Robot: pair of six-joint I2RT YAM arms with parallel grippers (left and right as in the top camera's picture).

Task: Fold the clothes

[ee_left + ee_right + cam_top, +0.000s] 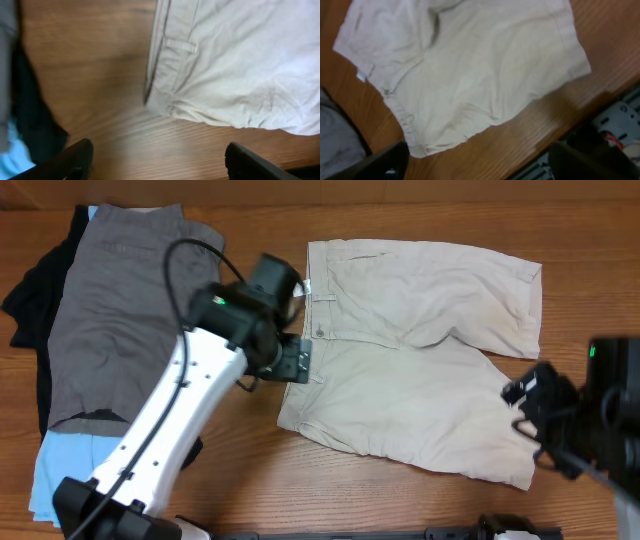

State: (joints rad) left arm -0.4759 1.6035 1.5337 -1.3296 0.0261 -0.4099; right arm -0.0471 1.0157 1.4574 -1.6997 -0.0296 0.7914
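Note:
The cream shorts (420, 350) lie spread flat on the wooden table, waistband to the left and both legs pointing right. My left gripper (298, 362) hovers at the waistband's lower end. In the left wrist view its gripper (157, 167) is open over bare wood, with the waistband and a belt loop (180, 46) just ahead. My right gripper (520, 395) hangs over the hem of the nearer leg. Seen from the right wrist, that gripper (480, 165) is also open, with the shorts (470, 65) and a small white tag (360, 76) beyond its fingers (385, 162).
At the left lies a pile with grey shorts (120, 310) on top, a black garment (35, 300) and a light-blue one (60, 470) beneath. The table's front edge and some equipment (620, 125) beyond it show in the right wrist view.

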